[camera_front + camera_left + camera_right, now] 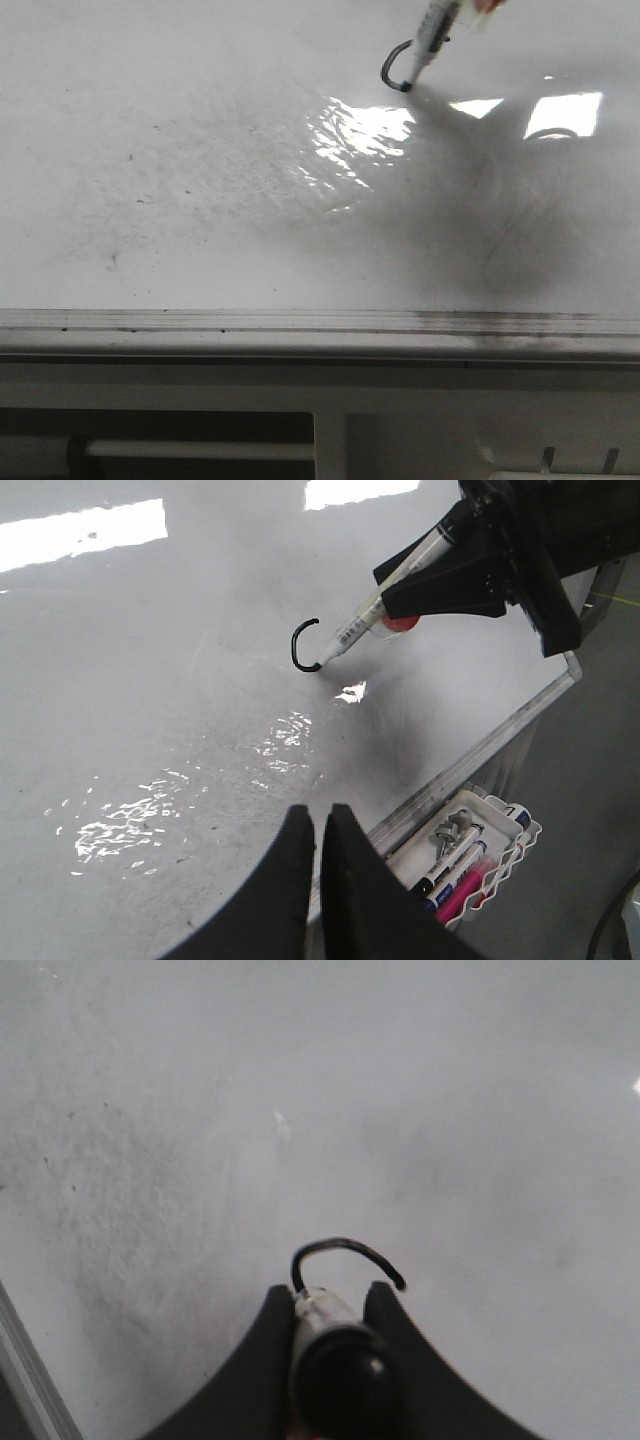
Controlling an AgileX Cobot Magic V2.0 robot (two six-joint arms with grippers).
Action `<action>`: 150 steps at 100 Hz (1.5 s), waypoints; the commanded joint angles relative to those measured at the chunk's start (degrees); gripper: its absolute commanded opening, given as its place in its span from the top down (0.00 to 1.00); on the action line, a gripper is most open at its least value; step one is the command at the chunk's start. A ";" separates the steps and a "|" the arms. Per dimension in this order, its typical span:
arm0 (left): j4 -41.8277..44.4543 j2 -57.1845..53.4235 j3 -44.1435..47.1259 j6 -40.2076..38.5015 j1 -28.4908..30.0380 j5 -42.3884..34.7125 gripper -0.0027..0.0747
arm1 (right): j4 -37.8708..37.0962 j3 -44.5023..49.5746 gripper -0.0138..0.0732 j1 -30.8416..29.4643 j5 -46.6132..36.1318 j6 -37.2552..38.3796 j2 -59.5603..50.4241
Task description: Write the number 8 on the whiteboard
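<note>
Though only a short hooked arc of the number 8 [392,64] is down, near the far edge of the whiteboard [200,200], both loops remain to be closed. The marker [375,618] tip touches the stroke's end, clamped in the right gripper [335,1310]; the left gripper [318,830] hangs apart, pinched together on nothing.

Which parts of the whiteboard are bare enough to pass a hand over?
The whiteboard is bare from the glare patch out to its left side and down to the metal strip. It is crowded only at the marker and black stroke.
</note>
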 commanded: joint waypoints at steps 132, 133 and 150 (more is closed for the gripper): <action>-3.11 0.33 -1.56 -0.66 0.16 -2.47 0.99 | 0.13 -3.45 0.89 -4.12 -7.90 -0.18 -3.32; -3.11 0.33 -1.56 -0.66 0.16 -2.47 0.99 | 0.51 -3.45 0.89 -4.12 -8.27 -0.18 -3.53; -3.11 0.33 -1.56 -0.66 0.16 -2.59 0.99 | 3.70 -3.45 0.89 -0.73 -7.87 -0.18 -5.30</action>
